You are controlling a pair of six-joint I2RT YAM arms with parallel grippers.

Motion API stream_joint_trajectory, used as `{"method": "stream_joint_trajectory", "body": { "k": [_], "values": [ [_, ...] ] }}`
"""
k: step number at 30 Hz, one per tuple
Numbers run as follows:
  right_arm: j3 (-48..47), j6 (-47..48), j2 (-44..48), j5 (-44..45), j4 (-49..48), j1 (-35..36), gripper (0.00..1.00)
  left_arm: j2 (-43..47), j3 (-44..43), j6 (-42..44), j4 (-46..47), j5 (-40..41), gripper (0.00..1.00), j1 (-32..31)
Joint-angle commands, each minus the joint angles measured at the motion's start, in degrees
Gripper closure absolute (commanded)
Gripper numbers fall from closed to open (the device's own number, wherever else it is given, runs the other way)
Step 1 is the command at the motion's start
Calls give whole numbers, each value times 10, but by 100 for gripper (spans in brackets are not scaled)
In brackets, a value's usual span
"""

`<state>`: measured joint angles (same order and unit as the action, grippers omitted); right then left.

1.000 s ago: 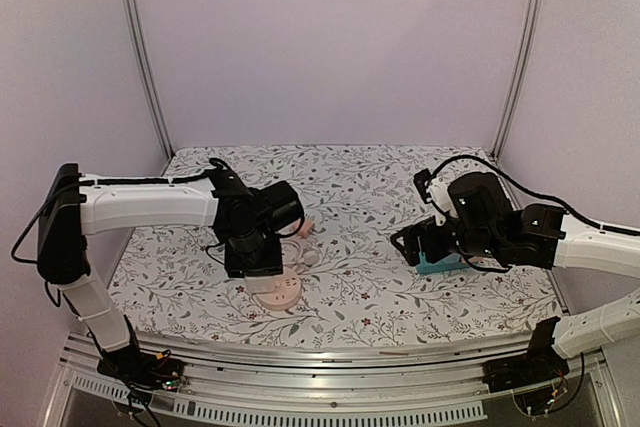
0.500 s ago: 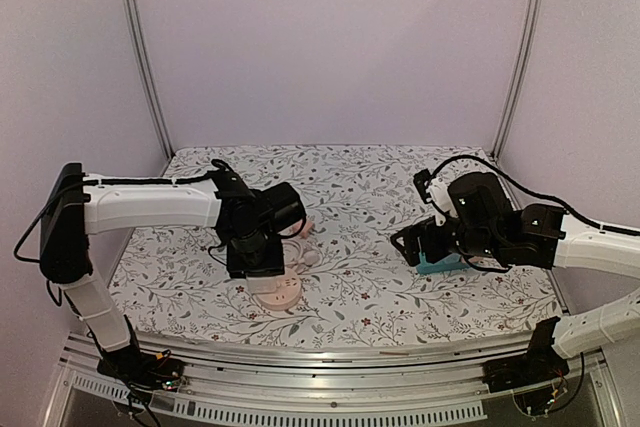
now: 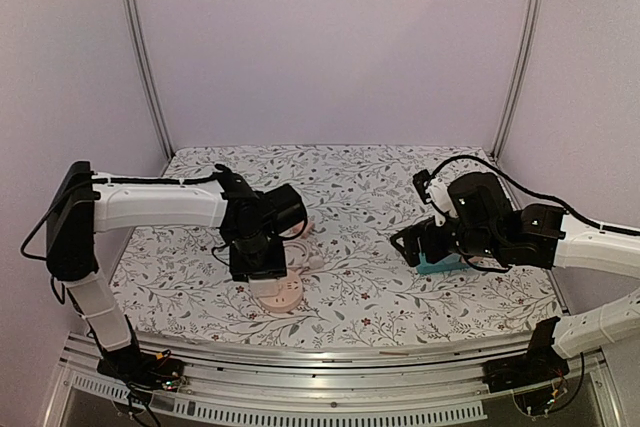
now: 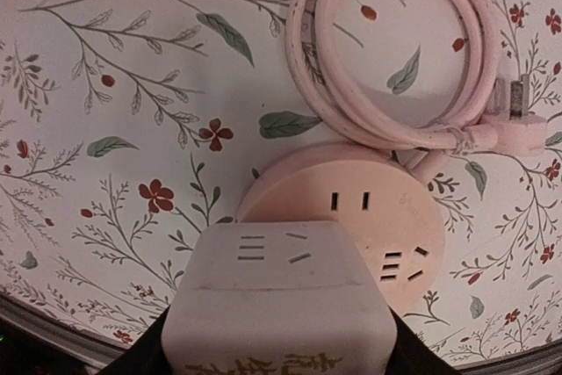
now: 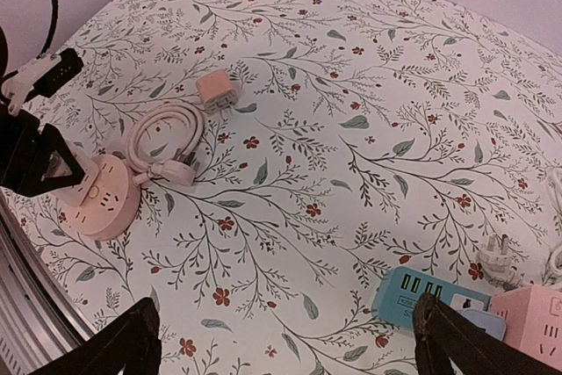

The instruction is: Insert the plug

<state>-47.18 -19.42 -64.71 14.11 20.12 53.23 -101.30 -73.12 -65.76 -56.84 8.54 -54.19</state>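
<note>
At the near left of the tabletop [image 3: 380,207], the left fingers [image 4: 151,362] are pinching a pale cube plug [image 4: 281,296], one dark finger against each flank. The cube plug sits right over the near part of the round pink socket hub [image 4: 369,208] and covers a good share of its top face. Whether the prongs are touching the hub cannot be told from this angle. Several slot pairs show on the uncovered part of the hub. Just beyond it lies the pink cord [image 4: 386,50], wound into a neat coil and touching the hub's far edge. The cord's own wall plug [image 4: 518,125] lies at the right of the coil, its metal prongs showing.

Over on the other side, the right fingers [image 5: 114,344] are spread wide with nothing between them, hovering above the floral cloth. Beneath them sits a teal power strip [image 5: 421,292], with a pink cube socket [image 5: 531,327] just beside it at the frame's edge. Across the tabletop, the right wrist camera picks out a small pink adapter [image 5: 215,90], standing alone near the coil and apart from the hub. The two arms are well apart.
</note>
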Motion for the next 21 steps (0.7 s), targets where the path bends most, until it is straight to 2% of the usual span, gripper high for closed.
{"method": "stream_joint_trajectory", "body": {
  "k": [1, 10, 21],
  "values": [
    [0, 1, -7, -7, -3, -2, 1, -20, 12, 0, 14, -45, 100, 17],
    [0, 2, -11, -5, -4, -2, 1, -33, 6, 10, 15, -51, 100, 23],
    [-1, 2, -15, -6, -3, -2, 1, -34, 50, 12, 55, -58, 100, 28]
  ]
}}
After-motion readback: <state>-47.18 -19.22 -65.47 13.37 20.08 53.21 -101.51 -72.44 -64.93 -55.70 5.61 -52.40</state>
